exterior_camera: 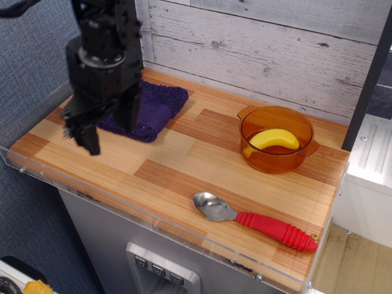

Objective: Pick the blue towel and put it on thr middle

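Single view, high off the front-right of the gripper (110,130), angled down across the tabletop (184,165) toward the plank wall (257,49).

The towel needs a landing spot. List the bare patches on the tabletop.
Widest bare stretch: mid-table, between the blue towel, the orange bowl and the spoon. A smaller strip runs along the front rim, left of the spoon. The back-left corner is crowded by towel and open hand.

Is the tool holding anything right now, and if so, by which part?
Nothing is held. The tool is open, its fingers spread in front of the blue towel, which lies flat on the tabletop, ungrasped.
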You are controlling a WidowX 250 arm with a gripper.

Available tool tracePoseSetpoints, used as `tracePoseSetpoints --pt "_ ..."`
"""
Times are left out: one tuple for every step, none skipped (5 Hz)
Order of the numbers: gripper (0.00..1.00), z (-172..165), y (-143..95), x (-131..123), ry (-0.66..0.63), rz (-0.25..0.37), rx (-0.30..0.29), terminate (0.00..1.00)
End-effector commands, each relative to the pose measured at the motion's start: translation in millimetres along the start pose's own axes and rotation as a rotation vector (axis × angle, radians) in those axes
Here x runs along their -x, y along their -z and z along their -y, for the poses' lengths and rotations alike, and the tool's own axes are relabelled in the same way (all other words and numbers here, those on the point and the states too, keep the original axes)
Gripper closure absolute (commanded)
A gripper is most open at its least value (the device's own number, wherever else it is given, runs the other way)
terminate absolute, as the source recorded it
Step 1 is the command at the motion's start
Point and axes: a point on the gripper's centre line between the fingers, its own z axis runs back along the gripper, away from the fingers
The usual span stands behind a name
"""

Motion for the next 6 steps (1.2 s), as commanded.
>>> tracePoseSetpoints --pt "0.00 47 -11 -5 0.050 0.037 0.087 0.00" --pt "0.00 62 -9 -9 0.053 0.021 0.098 0.00" --pt "0.00 75 0 -15 0.039 -0.005 0.105 0.00" --pt "0.00 88 14 -27 0.003 -0.029 0.131 0.00" --pt "0.00 100 27 -36 0.000 -0.027 0.097 0.00" --pt "0.00 106 36 -46 0.008 -0.033 0.069 0.00"
